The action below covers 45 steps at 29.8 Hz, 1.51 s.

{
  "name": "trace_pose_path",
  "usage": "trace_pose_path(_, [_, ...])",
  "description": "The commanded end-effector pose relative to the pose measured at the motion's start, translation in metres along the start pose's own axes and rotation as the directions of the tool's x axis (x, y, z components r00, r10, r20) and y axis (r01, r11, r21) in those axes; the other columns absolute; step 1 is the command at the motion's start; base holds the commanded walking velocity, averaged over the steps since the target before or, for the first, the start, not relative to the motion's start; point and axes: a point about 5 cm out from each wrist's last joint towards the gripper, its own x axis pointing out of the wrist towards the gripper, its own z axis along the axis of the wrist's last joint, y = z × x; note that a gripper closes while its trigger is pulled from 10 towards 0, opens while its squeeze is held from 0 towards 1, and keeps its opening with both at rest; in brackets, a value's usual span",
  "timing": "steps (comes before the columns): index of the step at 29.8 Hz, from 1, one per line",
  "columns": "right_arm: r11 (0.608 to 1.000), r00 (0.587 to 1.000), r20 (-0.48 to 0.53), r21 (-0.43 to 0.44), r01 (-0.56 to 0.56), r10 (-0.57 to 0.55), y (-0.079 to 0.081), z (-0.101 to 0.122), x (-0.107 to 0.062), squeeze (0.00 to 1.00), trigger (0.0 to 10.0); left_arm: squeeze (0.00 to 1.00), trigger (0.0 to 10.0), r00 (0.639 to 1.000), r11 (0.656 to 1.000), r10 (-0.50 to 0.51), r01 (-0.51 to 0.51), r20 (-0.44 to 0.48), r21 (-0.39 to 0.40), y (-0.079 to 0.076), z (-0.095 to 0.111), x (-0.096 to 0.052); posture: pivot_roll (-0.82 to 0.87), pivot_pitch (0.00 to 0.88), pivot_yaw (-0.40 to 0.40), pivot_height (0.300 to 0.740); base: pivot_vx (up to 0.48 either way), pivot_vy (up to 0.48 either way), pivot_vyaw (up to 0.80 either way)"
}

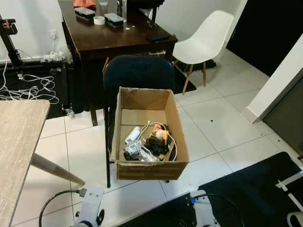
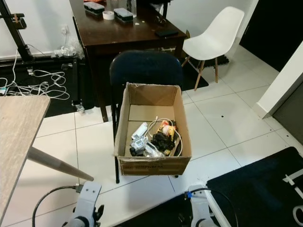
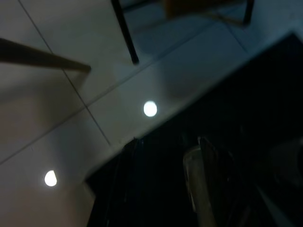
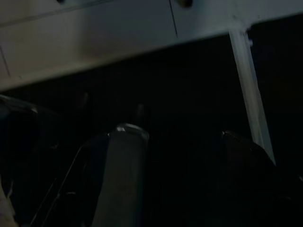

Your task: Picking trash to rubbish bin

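Setting: room in a home, used as a workspace.
A white tiled floor (image 1: 222,123), a dark wooden counter (image 1: 113,38), a white chair (image 1: 206,40), a black rug (image 1: 255,189) and loose cables (image 1: 28,87) by the wall are seen.

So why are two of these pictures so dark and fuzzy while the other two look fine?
Left and right eye views: evenly lit and sharp, the cardboard box on the dark chair crisp. Left wrist view: dim, soft, two round lamp glares on the tiled floor. Right wrist view: very dark over the black mat.
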Motion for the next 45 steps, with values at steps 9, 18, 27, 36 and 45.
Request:
trace_pose_path(9, [1.000,0.998,-0.064,-0.020,0.024,-0.025,-0.004,-0.018,-0.001,0.00,10.0,0.00,10.0,0.996,0.998,0.056,-0.058,-0.076,-0.020,-0.005,-0.018,0.001,0.11,0.036,-0.059,0.740,0.000,0.000,0.00])
trace_pose_path(18, [0.999,0.997,-0.076,-0.013,0.031,-0.032,-0.003,-0.024,-0.002,0.00,10.0,0.00,10.0,0.999,1.000,-0.007,0.007,-0.047,-0.014,-0.011,-0.018,0.002,0.11,0.037,-0.053,0.740,0.000,0.000,0.00])
trace_pose_path(27, [0.999,0.997,-0.073,-0.009,0.035,-0.035,-0.003,-0.024,-0.002,0.00,10.0,0.00,10.0,0.999,1.000,-0.026,0.026,-0.046,-0.007,-0.015,-0.017,0.003,0.11,0.043,-0.041,0.740,0.000,-0.267,0.00])
trace_pose_path(36, [0.999,0.997,-0.073,-0.011,0.036,-0.037,-0.004,-0.027,-0.002,0.00,10.0,0.00,10.0,0.998,0.999,-0.040,0.041,-0.053,0.020,-0.014,-0.018,0.004,0.10,0.046,-0.038,0.740,0.000,0.000,0.00])
trace_pose_path(45, [0.999,0.997,-0.074,-0.018,0.035,-0.036,-0.004,-0.028,-0.003,0.00,10.0,0.00,10.0,0.999,1.000,-0.029,0.030,-0.046,0.009,-0.013,-0.017,0.004,0.10,0.039,-0.038,0.740,0.000,0.000,0.00])
